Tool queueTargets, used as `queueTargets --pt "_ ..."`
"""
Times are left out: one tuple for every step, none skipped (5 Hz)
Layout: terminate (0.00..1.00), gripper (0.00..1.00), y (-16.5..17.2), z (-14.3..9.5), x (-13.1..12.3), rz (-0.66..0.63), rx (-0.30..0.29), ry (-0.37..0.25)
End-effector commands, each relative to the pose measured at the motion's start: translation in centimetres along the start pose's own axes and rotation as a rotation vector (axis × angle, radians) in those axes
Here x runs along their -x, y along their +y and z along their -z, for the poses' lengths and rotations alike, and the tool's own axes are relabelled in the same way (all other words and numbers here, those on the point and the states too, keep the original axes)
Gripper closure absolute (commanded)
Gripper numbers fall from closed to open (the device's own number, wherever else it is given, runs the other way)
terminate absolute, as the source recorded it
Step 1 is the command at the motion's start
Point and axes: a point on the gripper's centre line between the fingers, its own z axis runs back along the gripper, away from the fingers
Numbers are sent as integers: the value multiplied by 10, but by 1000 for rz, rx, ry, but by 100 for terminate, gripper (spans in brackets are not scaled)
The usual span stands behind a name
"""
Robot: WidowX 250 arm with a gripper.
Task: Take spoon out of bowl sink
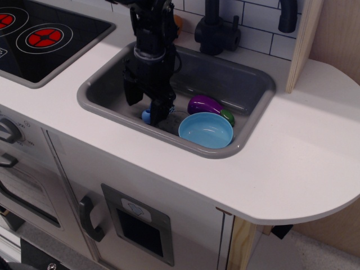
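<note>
The spoon (147, 116) lies on the floor of the grey sink (230, 79), near its front wall. Only its light-blue handle end shows clearly, just left of the light-blue bowl (206, 130). The bowl sits empty in the sink's front right corner. My black gripper (145, 101) hangs just above the spoon with its fingers spread apart, one finger (130, 93) to the left and one (161, 108) over the spoon. It holds nothing. The spoon's grey head is hard to tell from the sink floor.
A purple eggplant toy (203, 104) with a green tip lies in the sink behind the bowl. A black faucet (216, 31) stands at the sink's back rim. A black stovetop (39, 36) with red burners is at the left. White counter (304, 152) extends to the right.
</note>
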Motion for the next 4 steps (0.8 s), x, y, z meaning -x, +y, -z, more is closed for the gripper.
queueTargets --pt "0 0 15 -74 3 41 -5 -137" --pt "0 0 15 -94 2 70 27 -176" --pt "0 0 15 -94 2 70 27 -176" --pt "100 0 15 -94 2 70 27 -176"
